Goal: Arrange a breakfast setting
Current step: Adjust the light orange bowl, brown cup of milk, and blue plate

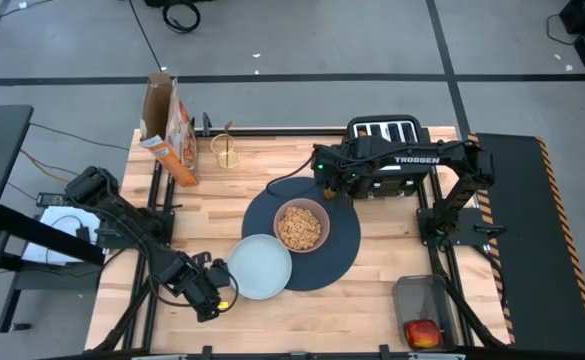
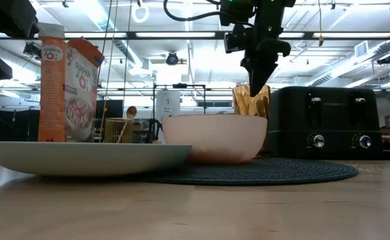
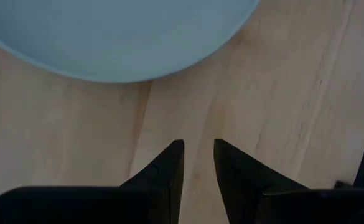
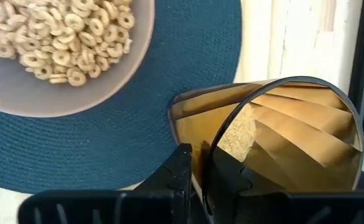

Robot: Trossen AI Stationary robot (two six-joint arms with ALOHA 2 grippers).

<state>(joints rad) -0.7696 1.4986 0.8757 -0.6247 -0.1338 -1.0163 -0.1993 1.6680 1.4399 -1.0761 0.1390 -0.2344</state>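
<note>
My right gripper (image 1: 325, 184) is shut on the amber tumbler (image 4: 275, 137) over the far edge of the round dark-blue mat (image 1: 344, 250). The pink bowl (image 1: 302, 226), full of cereal rings, stands on the mat. The pale-blue plate (image 1: 260, 266) lies on the table with its right part over the mat's near-left edge. My left gripper (image 1: 218, 291) hovers beside the plate's left rim, fingers slightly open and empty (image 3: 197, 146). A small clear glass (image 1: 227, 150) with the gold spoon stands at the far left. The red apple (image 1: 422, 331) lies in a bin. The bagel is out of view. My right gripper holds the tumbler by its rim (image 4: 208, 163), one finger (image 4: 228, 177) inside the glass and one (image 4: 180, 168) outside. The fingers point down from above (image 2: 257, 83). The tumbler hangs tilted below them; in the low view the bowl hides its base (image 2: 251, 100).
The black toaster (image 1: 384, 132) stands just behind my right gripper at the far edge. The tall cereal box (image 1: 169, 128) stands at the far left. The bin (image 1: 422, 310) with the apple sits at the near right corner. Bare wood lies near the front edge.
</note>
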